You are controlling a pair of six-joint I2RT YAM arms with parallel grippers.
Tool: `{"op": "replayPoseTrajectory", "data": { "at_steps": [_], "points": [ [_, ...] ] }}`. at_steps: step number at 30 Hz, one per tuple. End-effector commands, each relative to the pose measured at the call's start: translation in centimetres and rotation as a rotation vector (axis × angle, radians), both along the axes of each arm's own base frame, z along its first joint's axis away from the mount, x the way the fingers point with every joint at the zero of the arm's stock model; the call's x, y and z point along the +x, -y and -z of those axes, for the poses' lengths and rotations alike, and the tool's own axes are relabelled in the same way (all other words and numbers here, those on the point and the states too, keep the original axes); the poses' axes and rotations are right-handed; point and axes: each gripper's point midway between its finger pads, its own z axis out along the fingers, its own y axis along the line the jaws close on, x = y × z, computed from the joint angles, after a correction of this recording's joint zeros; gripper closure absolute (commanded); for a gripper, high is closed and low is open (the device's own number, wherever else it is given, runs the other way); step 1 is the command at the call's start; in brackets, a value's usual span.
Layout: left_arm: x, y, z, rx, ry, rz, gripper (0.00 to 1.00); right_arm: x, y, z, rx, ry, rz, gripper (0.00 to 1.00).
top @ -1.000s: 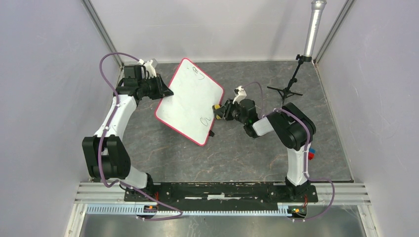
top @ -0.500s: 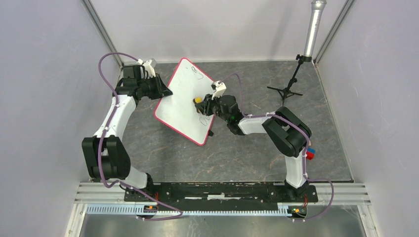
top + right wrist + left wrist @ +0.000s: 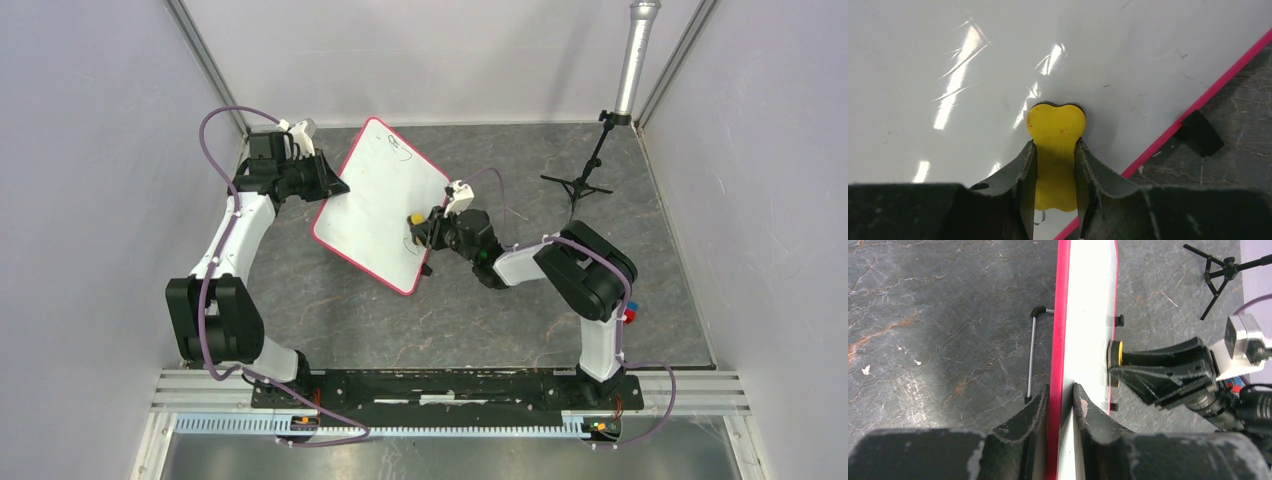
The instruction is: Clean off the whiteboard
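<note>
Whiteboard position: from my top view the whiteboard (image 3: 375, 200) sits at about 11 o'clock from the table's middle, turned so it reads as a diamond and tipped up off the stone rather than lying flat.
Left gripper: my left gripper (image 3: 328, 186) is pinched onto the board's 9 o'clock edge. In its wrist view the two dark fingers (image 3: 1034, 412) clamp the red rim with no gap.
Right gripper: my right gripper (image 3: 428, 226) reaches in from 4 o'clock, clenched around the eraser (image 3: 414, 218).
Eraser against board: its face is pressed to the white surface (image 3: 998, 60) near the 4 o'clock edge, just inside the rim (contact looks flush in the left wrist view, where the eraser (image 3: 1117, 352) meets the board (image 3: 1090, 315) edge-on).
Eraser make: a matte yellow pad (image 3: 1056, 125), lobed like a heart at its tip.
Board make: glossy white face with streaky glare, rounded corners, thin red rim.
Writing: dark scribbles (image 3: 400, 150) towards 12 o'clock, another mark (image 3: 412, 241) just beside the eraser at 6 o'clock.
Clips: small black clips (image 3: 1200, 132) stick out from the rim on the edge nearest the right arm.
Prop rod: a thin grey rod (image 3: 1032, 357) with a black elbow lies behind the board.
Table: dark grey, veined stone-look surface (image 3: 480, 320).
Tripod: a black tripod (image 3: 583, 182) stands at 2 o'clock, well apart.
</note>
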Motion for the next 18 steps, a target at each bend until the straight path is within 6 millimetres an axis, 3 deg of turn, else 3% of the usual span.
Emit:
{"op": "replayPoseTrajectory", "data": {
  "at_steps": [1, 3, 7, 10, 14, 18],
  "points": [
    [-1.5, -0.5, 2.7, 0.052, -0.103, -0.018, 0.98, -5.7, -4.5, -0.8, -0.051, 0.033, -0.146, 0.67],
    [-1.5, -0.5, 2.8, 0.052, -0.109, -0.02, 0.98, -7.0, -5.9, -1.9, -0.034, 0.078, -0.184, 0.66],
    [-1.4, -0.6, 2.9, 0.057, -0.11, -0.023, 0.98, -7.3, -6.1, -2.5, -0.014, 0.104, -0.164, 0.65],
    [-1.4, -0.6, 3.1, 0.061, -0.114, -0.025, 0.98, -6.0, -4.2, -0.9, -0.017, 0.061, -0.085, 0.65],
    [-1.3, -0.7, 3.1, 0.064, -0.115, -0.026, 0.98, -3.5, 0.0, 3.3, 0.04, -0.111, 0.037, 0.65],
    [-1.3, -0.7, 3.1, 0.064, -0.114, -0.026, 0.98, -3.0, 2.0, 4.6, 0.089, -0.191, 0.094, 0.66]
  ]
}}
